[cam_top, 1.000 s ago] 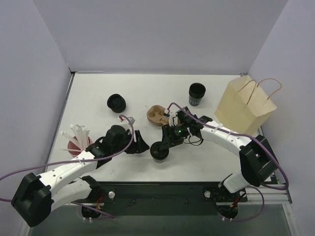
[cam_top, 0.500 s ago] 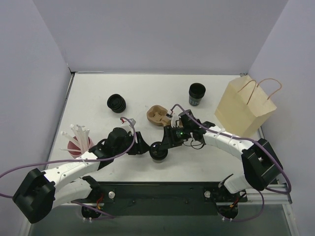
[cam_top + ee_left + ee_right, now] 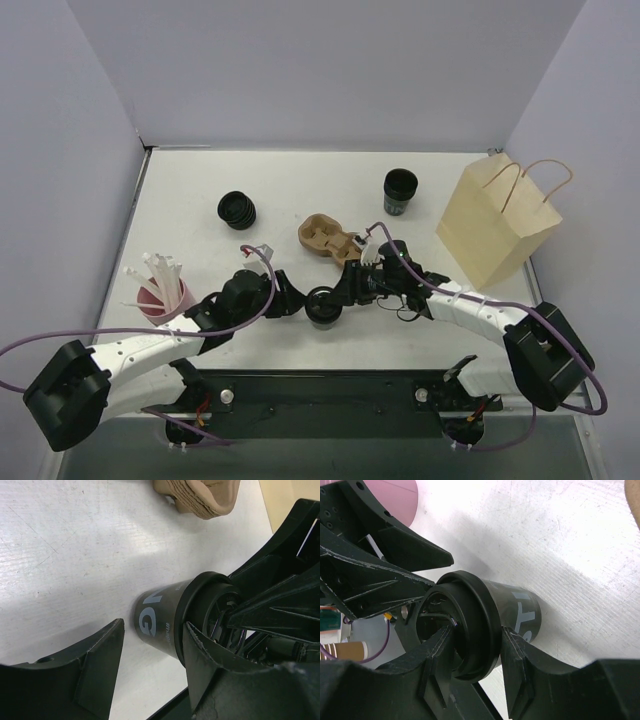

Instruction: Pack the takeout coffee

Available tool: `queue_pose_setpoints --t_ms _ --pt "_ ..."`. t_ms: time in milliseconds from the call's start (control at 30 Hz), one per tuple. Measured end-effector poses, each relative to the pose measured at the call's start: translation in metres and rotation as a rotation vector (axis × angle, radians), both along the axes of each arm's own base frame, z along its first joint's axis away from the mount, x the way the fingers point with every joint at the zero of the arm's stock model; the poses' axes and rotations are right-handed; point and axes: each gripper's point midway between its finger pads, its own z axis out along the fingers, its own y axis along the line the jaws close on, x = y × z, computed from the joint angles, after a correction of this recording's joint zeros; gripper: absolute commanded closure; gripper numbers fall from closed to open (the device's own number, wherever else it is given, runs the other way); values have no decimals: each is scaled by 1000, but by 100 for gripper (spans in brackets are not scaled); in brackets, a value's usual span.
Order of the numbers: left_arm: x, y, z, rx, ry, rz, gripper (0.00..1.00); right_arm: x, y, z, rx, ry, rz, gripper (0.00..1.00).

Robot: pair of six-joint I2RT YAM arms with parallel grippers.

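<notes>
Top external view shows that in the last second the left arm has stayed beside the takeout coffee point(image 3: 322, 306). The right arm has not visibly moved it. The right gripper point(image 3: 345, 290) is clamped across the cup's lid. The left gripper point(image 3: 292, 300) has been narrowing, but its jaws are parted around the cup body, with bare table showing on one side. This looks like a handover or a re-grip, and the packing itself is not yet begun. The cup sits on the table between the two grippers, apart from the carrier.

The paper bag point(image 3: 495, 220) stands at the right, and I cannot see what is inside it. The pulp carrier point(image 3: 322, 236) has empty wells. The pink cup point(image 3: 160, 297) holds white straws or stirrers.
</notes>
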Motion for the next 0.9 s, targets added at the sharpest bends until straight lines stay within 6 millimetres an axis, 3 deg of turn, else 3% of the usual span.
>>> queue_pose_setpoints --t_ms 167,333,500,567,667,900 --pt "1 2 2 -1 4 29 32 2 1 3 -2 -25 -29 75" --pt "-1 16 12 111 31 49 20 2 6 6 -17 -54 -62 75" --pt "2 10 56 84 -24 23 20 1 9 7 -29 -55 -115 75" --pt "-1 6 65 54 -37 3 20 0 9 8 -33 -56 -136 75" --pt "-7 1 62 37 -27 -30 20 -1 10 8 -41 -59 -164 75" --pt "-18 1 23 97 62 -66 28 -2 10 9 -49 -50 -206 75"
